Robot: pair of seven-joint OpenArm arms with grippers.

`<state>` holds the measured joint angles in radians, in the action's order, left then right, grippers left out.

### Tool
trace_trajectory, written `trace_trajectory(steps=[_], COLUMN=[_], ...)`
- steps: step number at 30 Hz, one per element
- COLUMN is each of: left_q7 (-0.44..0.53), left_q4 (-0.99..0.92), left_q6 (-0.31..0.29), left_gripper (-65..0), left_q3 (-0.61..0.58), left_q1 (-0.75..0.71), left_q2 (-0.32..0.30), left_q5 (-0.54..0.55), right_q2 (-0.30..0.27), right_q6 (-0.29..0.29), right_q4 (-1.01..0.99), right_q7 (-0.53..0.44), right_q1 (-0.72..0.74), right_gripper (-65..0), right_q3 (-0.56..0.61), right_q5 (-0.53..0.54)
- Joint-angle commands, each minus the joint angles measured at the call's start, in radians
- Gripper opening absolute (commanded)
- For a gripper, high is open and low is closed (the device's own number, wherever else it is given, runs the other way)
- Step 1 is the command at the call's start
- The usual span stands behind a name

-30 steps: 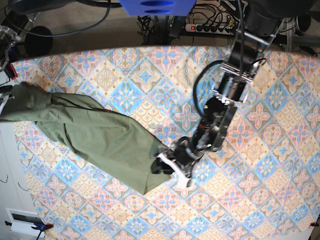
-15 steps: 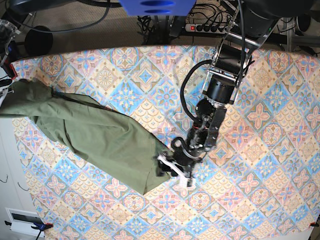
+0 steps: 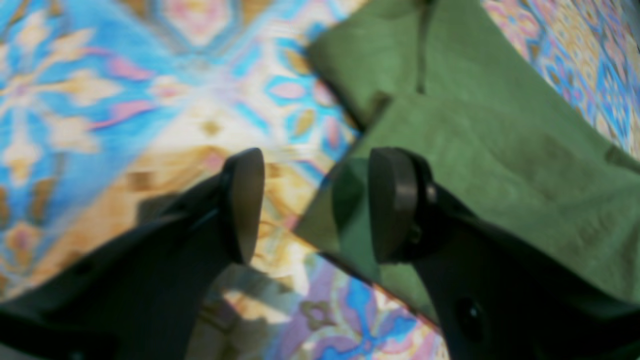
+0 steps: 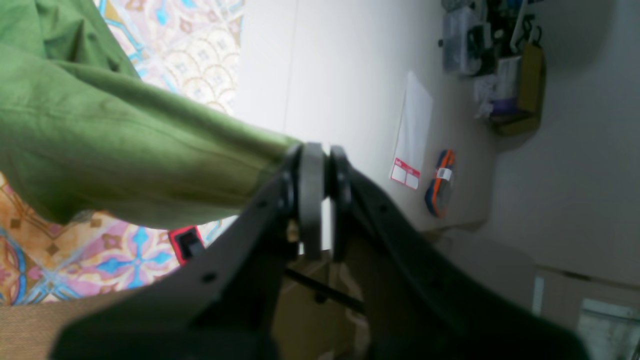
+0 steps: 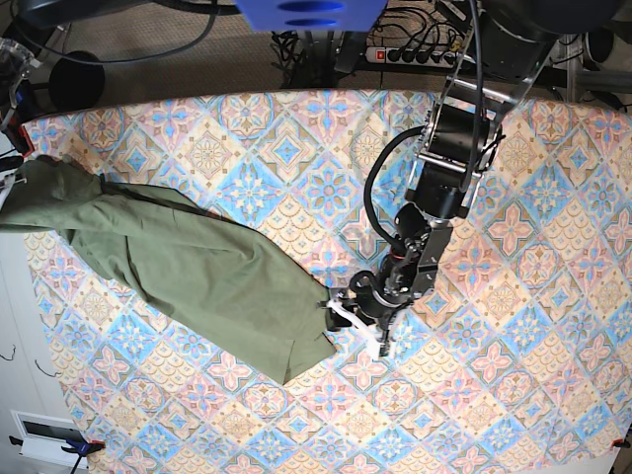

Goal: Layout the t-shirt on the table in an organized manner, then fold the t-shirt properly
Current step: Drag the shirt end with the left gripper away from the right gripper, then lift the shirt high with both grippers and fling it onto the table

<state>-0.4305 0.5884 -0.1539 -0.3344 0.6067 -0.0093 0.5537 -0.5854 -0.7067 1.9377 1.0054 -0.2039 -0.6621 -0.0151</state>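
T-shirt (image 5: 197, 272): mostly spread out on the table (image 5: 533, 296). My right gripper (image 4: 320, 200) pinches its far edge. My left gripper (image 3: 310, 205) stands spread at its near corner

Base overhead, wrist views close, sharing t-shirt (image 5: 197, 267)

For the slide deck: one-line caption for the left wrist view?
Open left gripper poised at a corner of the olive t-shirt on the patterned table.
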Motion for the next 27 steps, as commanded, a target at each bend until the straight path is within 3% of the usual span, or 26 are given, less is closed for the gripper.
trace_trajectory(steps=[1, 4, 10, 12, 15, 23, 27], left_q7=[0.012, 0.012, 0.012, 0.012, 0.02, 0.006, -0.086], left_q4=[0.015, 0.015, 0.015, 0.015, 0.017, 0.242, 0.4], left_q6=[-0.017, -0.054, -0.062, -0.062, -0.062, -0.06, -0.06], left_gripper=[-33.0, -33.0, -35.9, -45.1, -65.0, -65.0, -65.0], left_q3=[-0.03, -0.102, -0.128, -0.124, -0.101, 0.166, 0.281], left_q1=[0.031, 0.029, 0.022, 0.022, 0.028, 0.043, 0.051], left_q2=[0.013, 0.018, 0.018, 0.018, 0.018, -0.022, -0.045], left_q5=[0.013, 0.015, 0.016, 0.016, 0.018, 0.018, 0.018], right_q2=[-0.029, -0.029, -0.029, -0.029, -0.029, -0.029, -0.029], right_q6=[0.009, 0.009, 0.009, 0.009, 0.009, 0.009, 0.009], right_q4=[0.016, 0.016, 0.018, 0.018, 0.018, -0.005, -0.074], right_q7=[-0.013, -0.013, -0.013, -0.013, -0.013, -0.01, -0.007], right_q1=[0.01, 0.01, 0.01, 0.01, 0.01, 0.071, 0.212], right_gripper=[-64.5, -64.5, -64.5, -64.5, -64.5, -64.5, -64.5], right_q3=[-0.009, -0.009, -0.009, -0.009, -0.009, -0.006, 0.018], right_q5=[-0.006, -0.006, -0.006, -0.006, -0.006, -0.006, -0.004])
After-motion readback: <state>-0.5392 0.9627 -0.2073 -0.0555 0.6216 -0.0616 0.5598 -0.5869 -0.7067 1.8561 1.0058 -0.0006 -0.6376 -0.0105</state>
